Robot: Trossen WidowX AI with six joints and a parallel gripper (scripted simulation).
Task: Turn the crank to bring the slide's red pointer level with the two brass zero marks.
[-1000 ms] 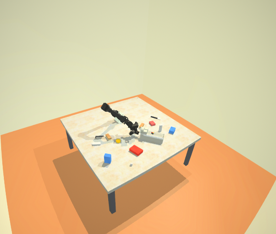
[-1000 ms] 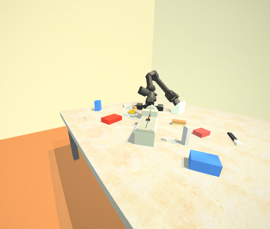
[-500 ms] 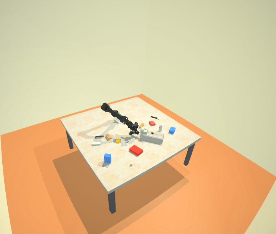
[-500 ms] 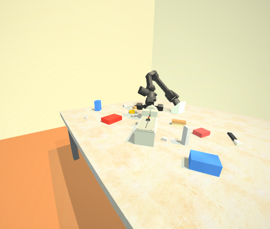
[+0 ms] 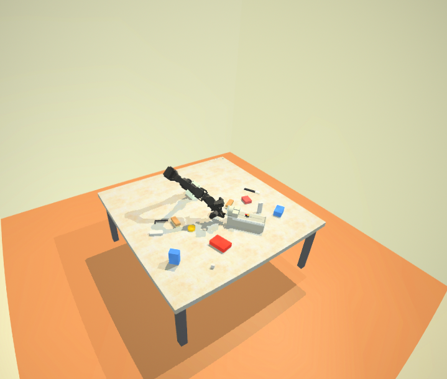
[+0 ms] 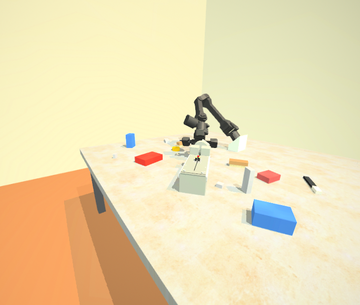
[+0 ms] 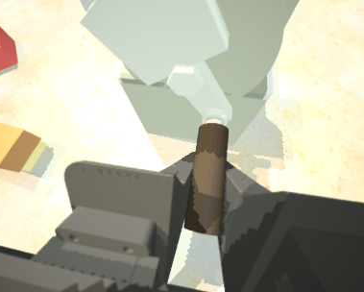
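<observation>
The grey-green machine (image 5: 245, 223) (image 6: 192, 183) (image 7: 180, 108) stands on the table. Its small red pointer (image 5: 247, 215) (image 6: 198, 156) is on the top near a dark slot, with tiny dark and yellow parts beside it. The brass marks are too small to tell apart, so I cannot tell whether the pointer is level with them. The pale crank arm (image 7: 209, 93) runs down to the brown crank handle (image 7: 209, 175) in the wrist view. My gripper (image 7: 204, 158) is shut on this handle, at the machine's end facing the arm. In the exterior view the machine hides the handle.
A red block (image 5: 220, 243) (image 6: 148, 158) and a yellow piece (image 5: 191, 228) (image 6: 175, 148) lie to one side of the machine. On the other side are an upright grey block (image 5: 260, 207) (image 6: 248, 180), an orange block (image 6: 238, 162) (image 7: 9, 144), a flat red block (image 6: 268, 176) and a blue block (image 5: 278, 210) (image 6: 273, 217).
</observation>
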